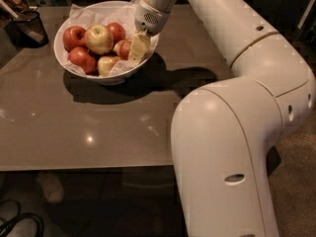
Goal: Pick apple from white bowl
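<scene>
Dark mesh cup [25, 27], back-left corner of tbl [98, 127].

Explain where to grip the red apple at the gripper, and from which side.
Grip the red apple across its round sides, probably from above: neighbouring apples and the white bowl wall block a sideways approach. The gripper's fingers are closing around it.
</scene>
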### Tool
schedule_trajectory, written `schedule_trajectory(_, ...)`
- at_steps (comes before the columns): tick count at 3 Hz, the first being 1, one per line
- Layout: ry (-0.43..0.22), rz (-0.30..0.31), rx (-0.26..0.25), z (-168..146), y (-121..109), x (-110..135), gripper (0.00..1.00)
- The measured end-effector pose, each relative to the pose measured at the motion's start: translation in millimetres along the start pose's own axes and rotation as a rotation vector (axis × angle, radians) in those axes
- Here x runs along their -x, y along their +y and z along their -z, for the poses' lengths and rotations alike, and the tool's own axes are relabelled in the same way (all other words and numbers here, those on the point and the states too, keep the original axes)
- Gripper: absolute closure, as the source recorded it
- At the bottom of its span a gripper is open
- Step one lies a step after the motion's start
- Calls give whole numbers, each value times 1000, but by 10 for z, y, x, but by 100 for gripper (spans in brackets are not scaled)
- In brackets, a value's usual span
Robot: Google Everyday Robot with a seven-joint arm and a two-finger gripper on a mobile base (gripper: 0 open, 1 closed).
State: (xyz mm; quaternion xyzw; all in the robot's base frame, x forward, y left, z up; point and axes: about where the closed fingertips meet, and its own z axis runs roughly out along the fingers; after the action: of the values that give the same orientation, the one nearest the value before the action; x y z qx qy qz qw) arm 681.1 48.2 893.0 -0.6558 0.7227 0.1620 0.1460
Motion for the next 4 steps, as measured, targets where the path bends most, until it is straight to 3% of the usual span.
schedule_trajectory(1, -20, 0, -24, 8, -51, 49, 100)
schedule_trajectory(2, -41, 8, -66, 250, -7, 66, 100)
schedule_trajectory(4, -68, 26, -91, 499, 31, 121, 100)
